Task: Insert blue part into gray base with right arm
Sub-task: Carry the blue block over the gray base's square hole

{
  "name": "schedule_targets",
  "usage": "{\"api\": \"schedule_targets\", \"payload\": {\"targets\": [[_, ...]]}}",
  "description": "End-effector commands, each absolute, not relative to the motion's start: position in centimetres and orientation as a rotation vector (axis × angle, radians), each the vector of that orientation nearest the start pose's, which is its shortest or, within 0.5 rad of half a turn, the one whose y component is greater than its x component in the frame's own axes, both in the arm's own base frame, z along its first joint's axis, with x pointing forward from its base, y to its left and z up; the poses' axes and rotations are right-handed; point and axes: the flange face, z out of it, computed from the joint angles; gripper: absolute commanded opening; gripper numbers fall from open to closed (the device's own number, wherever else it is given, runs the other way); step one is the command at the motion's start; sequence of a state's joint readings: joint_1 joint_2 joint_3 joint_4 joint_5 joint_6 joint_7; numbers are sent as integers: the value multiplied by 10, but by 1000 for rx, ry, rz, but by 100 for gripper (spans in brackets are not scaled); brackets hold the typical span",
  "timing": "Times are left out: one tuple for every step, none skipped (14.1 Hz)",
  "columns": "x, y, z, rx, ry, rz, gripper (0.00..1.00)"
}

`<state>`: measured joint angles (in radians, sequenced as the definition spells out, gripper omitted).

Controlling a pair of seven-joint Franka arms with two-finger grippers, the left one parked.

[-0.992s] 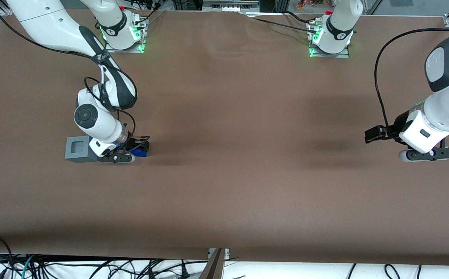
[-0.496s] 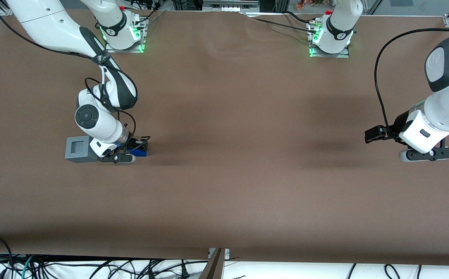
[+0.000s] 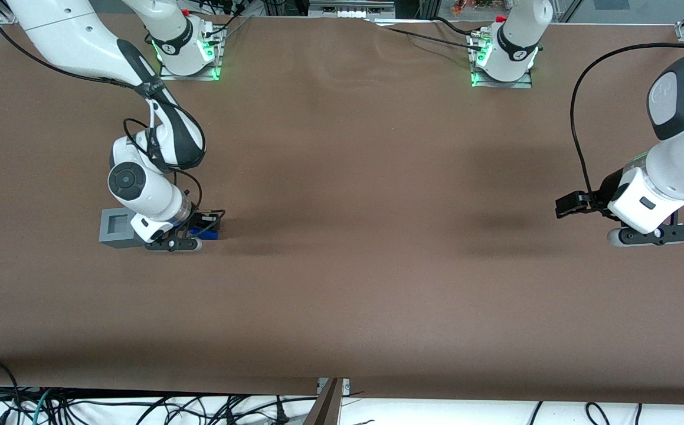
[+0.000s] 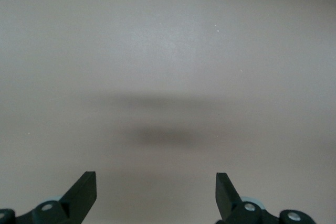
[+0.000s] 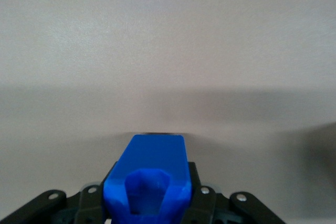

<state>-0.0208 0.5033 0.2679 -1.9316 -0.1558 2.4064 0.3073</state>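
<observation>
You had the black two-finger tool (image 3: 200,230) of the white jointed right arm (image 3: 141,192) low over the brown desk (image 3: 377,265), toward the working arm's end of it, and it was clenched on the small bright blue plastic part (image 3: 207,233). In the right wrist view you could see this blue part (image 5: 149,182) sitting between the two black fingers (image 5: 202,203) of the tool (image 5: 147,208), pressed on both sides, with its flat top face turned to the camera and a hollow of several sides in its lower face. Its front edge was close to the desk surface (image 5: 168,51), and a thin dark shadow lay just under it; whether the part touched the desk, you could not tell from these views. The small gray cube-shaped base (image 3: 115,228) with the square recess in its top stood on the desk just beside the tool, partly covered by the white wrist of the arm in the front view. The blue part was not in the recess: it was on the side of the wrist away from the gray base, near it but apart.
</observation>
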Motion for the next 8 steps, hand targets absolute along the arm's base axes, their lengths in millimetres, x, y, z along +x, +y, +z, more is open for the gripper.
{"api": "schedule_targets", "payload": {"targets": [[614,125,279,-3172,-129,51,0],[621,116,294,-3184,-167,85,0],[628,104,306,-3196,-203,129,0],[635,91,318,-3203,-239,156,0],[640,80,326,-3204,-281,164,0],[643,66,329,-3207,-319,168,0],[644,54,331,-3211,-333,166,0],[645,45,335,-3213,-359,162,0]]}}
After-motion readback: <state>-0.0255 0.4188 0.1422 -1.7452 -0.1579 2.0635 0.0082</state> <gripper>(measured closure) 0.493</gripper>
